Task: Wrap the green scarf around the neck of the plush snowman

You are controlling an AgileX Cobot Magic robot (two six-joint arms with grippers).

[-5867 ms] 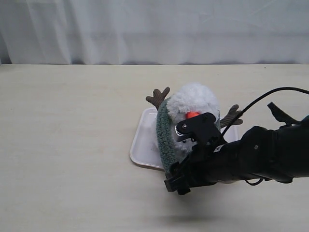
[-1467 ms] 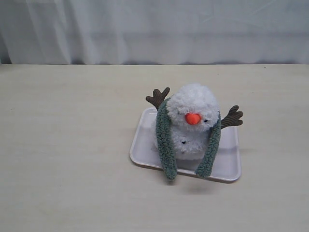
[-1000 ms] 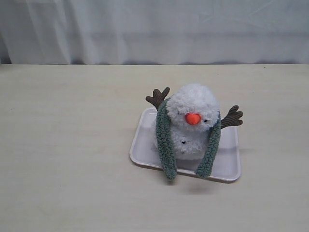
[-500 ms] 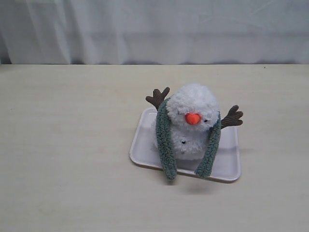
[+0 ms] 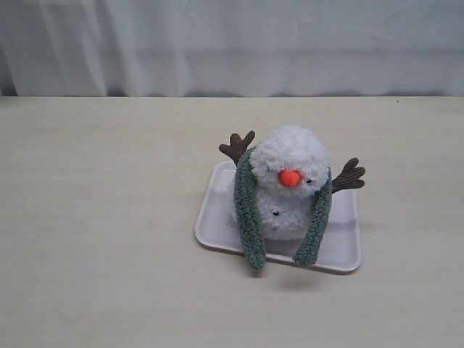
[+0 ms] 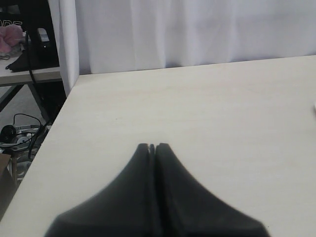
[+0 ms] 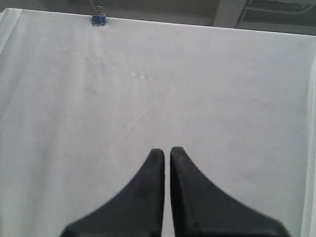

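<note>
Snowman: plush snowman (image 5: 288,181) sits upright on a white tray (image 5: 344,246), mid-table.
Scarf: green scarf (image 5: 248,210) lies around its neck, both ends hanging down the front.
Left gripper (image 6: 152,146): jaws together, empty, over bare table (image 6: 222,108), away from the snowman.
Right gripper (image 7: 167,151): closed, empty, facing a white curtain (image 7: 148,74).

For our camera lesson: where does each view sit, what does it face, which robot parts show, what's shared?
Exterior: off-arm, looking down at plush snowman, green scarf, tray on table; no robot visible.
Left wrist: left arm, facing across table to curtain; shut left gripper.
Right wrist: right arm, facing curtain; shut right gripper.
Shared: curtain.
</note>
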